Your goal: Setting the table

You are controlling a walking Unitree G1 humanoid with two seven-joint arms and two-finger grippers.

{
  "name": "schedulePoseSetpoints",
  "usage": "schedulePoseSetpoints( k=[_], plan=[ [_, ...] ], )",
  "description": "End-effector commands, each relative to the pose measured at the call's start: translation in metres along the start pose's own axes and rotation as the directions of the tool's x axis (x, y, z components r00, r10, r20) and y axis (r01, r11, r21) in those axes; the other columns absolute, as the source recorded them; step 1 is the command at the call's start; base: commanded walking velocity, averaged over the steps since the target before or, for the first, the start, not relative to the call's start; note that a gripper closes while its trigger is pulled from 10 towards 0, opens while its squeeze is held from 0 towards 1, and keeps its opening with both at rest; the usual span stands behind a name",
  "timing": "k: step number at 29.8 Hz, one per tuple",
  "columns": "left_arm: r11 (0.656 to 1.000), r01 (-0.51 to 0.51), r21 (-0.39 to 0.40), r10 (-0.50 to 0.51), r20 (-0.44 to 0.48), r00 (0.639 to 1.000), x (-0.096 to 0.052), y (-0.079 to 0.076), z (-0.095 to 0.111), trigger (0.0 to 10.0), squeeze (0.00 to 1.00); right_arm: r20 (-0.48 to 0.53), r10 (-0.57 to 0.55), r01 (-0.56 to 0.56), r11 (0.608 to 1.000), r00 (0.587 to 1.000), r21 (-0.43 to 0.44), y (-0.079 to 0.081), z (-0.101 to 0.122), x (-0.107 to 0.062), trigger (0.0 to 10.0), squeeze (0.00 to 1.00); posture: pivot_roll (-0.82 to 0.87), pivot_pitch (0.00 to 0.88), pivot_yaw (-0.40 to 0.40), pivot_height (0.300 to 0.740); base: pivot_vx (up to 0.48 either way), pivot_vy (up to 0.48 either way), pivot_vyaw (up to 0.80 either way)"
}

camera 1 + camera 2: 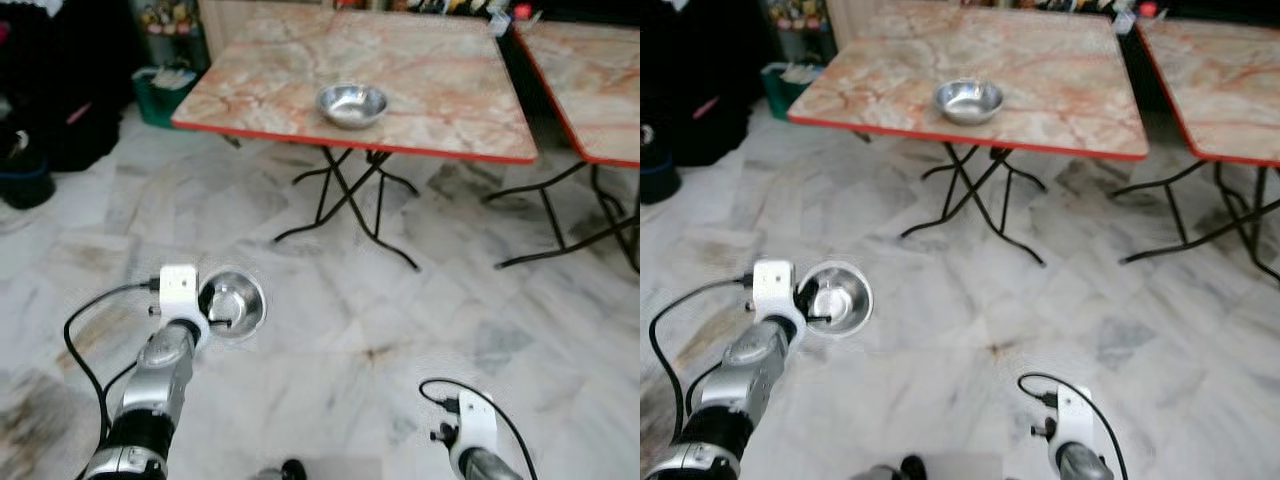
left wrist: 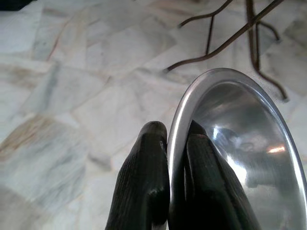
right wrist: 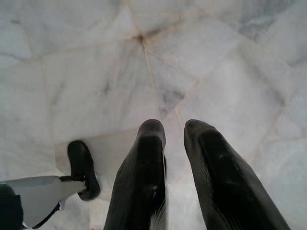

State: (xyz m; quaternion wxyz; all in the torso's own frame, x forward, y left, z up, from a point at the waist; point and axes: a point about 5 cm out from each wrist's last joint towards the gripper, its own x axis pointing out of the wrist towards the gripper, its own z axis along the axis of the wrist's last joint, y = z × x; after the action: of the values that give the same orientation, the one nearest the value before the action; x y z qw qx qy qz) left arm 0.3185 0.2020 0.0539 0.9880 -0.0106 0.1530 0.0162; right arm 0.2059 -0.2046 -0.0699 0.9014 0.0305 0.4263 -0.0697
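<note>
**A thin grip on the rim, and a walk ahead**

The marble-topped folding table (image 1: 440, 80) fills the upper middle of the frame, one steel bowl (image 1: 352, 104) already sitting near its front edge. Lower left, the left gripper (image 2: 175, 143) pinches a second bowl (image 1: 234, 302) by its rim alone, one finger inside, one outside, the bowl hanging over bare floor (image 1: 330, 290). That hold looks slight to me: a jolt while walking could let the slick metal swivel or slip out. Set down carelessly, it might also knock the first bowl. At the lower right the right gripper (image 3: 175, 139) hangs idle, its fingers slightly parted and holding nothing
</note>
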Motion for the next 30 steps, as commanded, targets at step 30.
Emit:
schedulePoseSetpoints(
  k=[30],
  plan=[
    [0.993,-0.106,0.051,0.118,-0.406,0.906,-0.049,0.013,-0.123,10.0,0.0,-0.014,0.003,-0.002,1.0,1.0,0.013,0.001,-0.008,-0.001,10.0,0.0,0.01,0.06,0.009,0.736,0.31,0.0,0.0]
  ],
)
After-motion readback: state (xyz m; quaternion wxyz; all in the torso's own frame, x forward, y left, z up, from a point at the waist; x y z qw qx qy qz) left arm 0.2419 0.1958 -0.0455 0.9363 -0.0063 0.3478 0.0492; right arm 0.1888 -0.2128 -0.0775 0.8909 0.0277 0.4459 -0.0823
